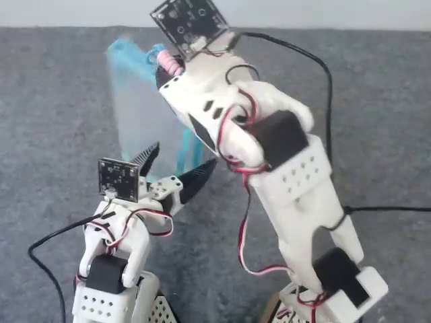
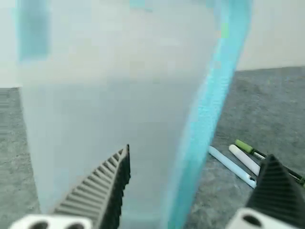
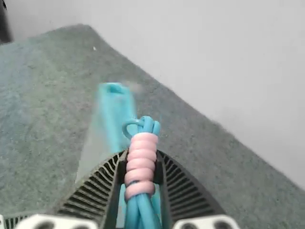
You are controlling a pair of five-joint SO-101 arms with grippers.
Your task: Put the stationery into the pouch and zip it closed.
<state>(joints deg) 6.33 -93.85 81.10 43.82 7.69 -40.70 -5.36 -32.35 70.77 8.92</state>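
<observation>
Left wrist view adds pens point(image 2: 233, 164) on bench point(image 2: 279, 102) beside pouch point(image 2: 109, 95). Pouch translucent, teal-edged, hanging at 12 o'clock of released left end effector point(image 1: 183, 158); right end effector point(image 3: 141, 155) clenched on pink-coiled zip pull point(image 3: 140, 169).

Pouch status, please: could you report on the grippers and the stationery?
Right gripper shut on pink-beaded pull, pouch hanging. Left gripper open at pouch. Pens on the table, not yet in.
</observation>
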